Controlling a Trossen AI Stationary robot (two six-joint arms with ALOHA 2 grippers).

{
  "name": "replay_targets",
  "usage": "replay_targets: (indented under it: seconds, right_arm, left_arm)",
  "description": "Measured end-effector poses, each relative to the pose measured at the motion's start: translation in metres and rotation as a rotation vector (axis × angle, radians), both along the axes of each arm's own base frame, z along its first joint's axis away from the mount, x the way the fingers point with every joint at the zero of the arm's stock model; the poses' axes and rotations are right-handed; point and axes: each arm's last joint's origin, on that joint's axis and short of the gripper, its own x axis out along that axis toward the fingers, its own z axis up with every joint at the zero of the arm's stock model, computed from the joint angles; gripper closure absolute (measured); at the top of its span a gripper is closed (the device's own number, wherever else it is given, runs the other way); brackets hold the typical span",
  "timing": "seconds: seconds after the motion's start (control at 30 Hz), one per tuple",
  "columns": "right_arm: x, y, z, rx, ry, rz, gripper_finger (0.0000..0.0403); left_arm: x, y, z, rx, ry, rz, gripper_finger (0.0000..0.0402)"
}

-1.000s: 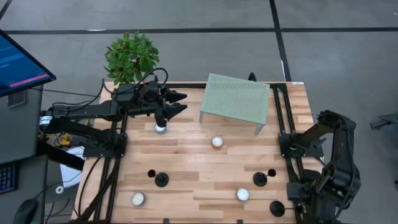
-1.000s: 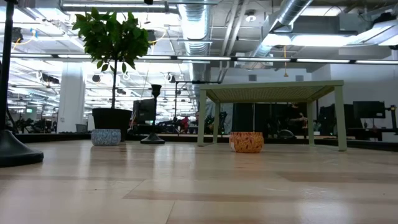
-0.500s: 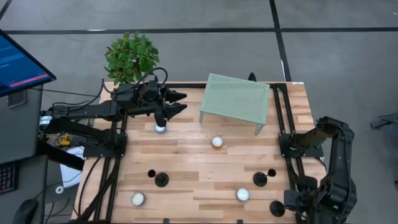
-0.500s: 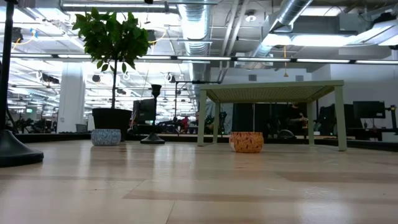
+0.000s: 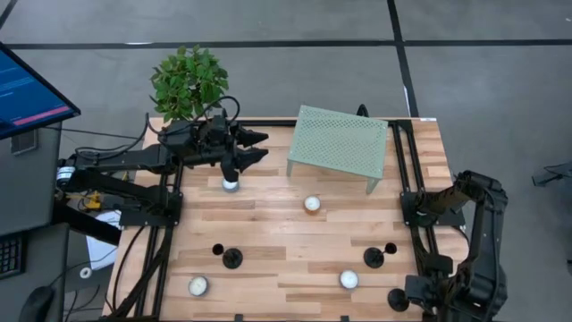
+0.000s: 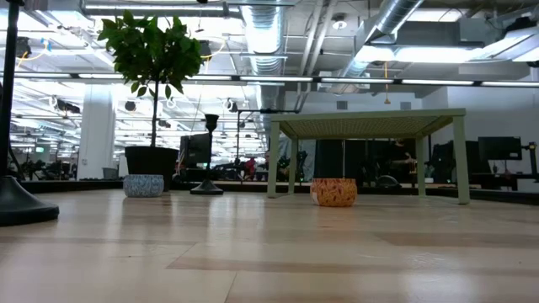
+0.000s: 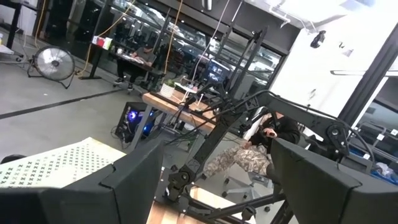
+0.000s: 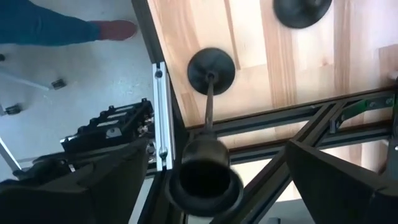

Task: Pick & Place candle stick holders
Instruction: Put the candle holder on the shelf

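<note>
Right pincer (image 8: 205, 180) is hovering over the near-right corner of the counter (image 5: 295, 224), fingers spread apart, nothing gripped. It's lining up on the corner candle stick holder (image 8: 208, 112); cup top is sitting between the fingers in wrist view (prob so it can close on the stem or cup from above). Left pincer (image 5: 255, 148) is waiting at the far-left by the plant (image 5: 188, 80), fingers apart, empty. Other holders (image 5: 231, 258) are standing along the near edge, apart from the tealights (image 5: 312, 204). Green mesh stand (image 5: 340, 143) looks like the drop spot, imo.
</note>
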Motion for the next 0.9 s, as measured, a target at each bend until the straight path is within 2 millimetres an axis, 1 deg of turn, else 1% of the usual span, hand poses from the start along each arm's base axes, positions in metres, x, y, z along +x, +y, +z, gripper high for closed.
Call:
replay_targets:
  seconds: [0.3,0.53,0.63,0.73,0.9]
  right_arm:
    - [-0.0010,-0.0001,0.0002,-0.004,-0.002,-0.021,0.0113]
    - [-0.0008,-0.0001,0.0002,-0.004,-0.004,-0.019,0.0139]
    - [-0.0010,-0.0003,0.0002,-0.007,-0.004,-0.018,0.0157]
    - [-0.0012,-0.0012,0.0001,-0.016,-0.001,-0.017,0.0186]
    - [-0.0017,-0.0022,0.0002,-0.025,0.002,-0.009,0.0249]
  left_arm:
    - [-0.0007,0.0000,0.0017,0.002,-0.019,0.001,0.0101]
    - [-0.0010,-0.0001,0.0026,0.030,-0.026,0.011,0.0101]
    - [-0.0011,0.0000,0.0028,0.034,-0.028,0.013,0.0101]
    - [-0.0012,-0.0001,0.0031,0.035,-0.031,0.013,0.0101]
    - [-0.0013,-0.0001,0.0034,0.035,-0.035,0.013,0.0101]
